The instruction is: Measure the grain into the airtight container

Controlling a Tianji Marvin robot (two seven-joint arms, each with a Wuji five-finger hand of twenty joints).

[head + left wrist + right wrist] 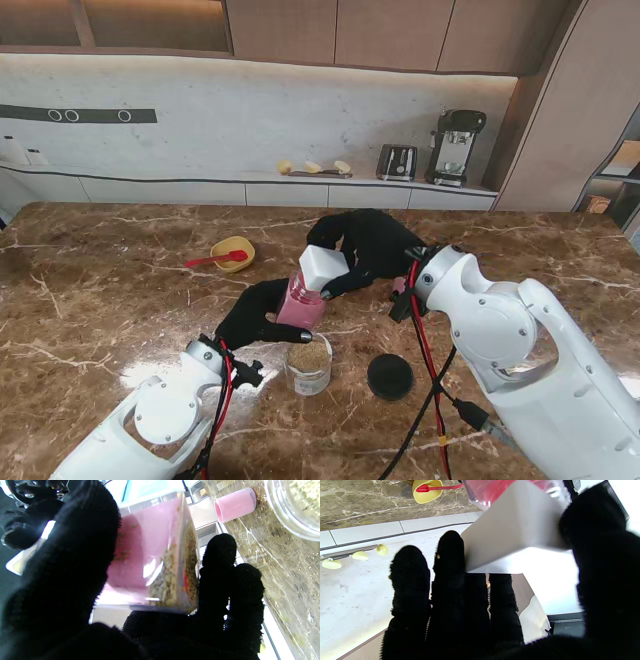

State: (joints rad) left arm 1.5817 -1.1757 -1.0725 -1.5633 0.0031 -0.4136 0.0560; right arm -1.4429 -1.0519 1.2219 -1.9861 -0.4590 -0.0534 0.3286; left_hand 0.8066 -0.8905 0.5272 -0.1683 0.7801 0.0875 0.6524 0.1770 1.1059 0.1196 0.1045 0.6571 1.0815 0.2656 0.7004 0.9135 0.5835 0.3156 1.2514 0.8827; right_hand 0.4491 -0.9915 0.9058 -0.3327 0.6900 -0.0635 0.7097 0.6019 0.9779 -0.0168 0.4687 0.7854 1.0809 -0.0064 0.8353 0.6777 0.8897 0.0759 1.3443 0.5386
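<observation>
Left hand [258,313] gripping pink grain container [302,302], right hand [368,247] pinching its white lid [322,267], prob. over glass jar [309,364].

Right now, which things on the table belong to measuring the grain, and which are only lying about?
Belonging to the job:
- grain box, pink with a white lid, held by left hand and right hand
- glass container, grain inside
- black lid
- pink cup, standing upright

Lying about:
- yellow bowl
- red spoon in it
</observation>
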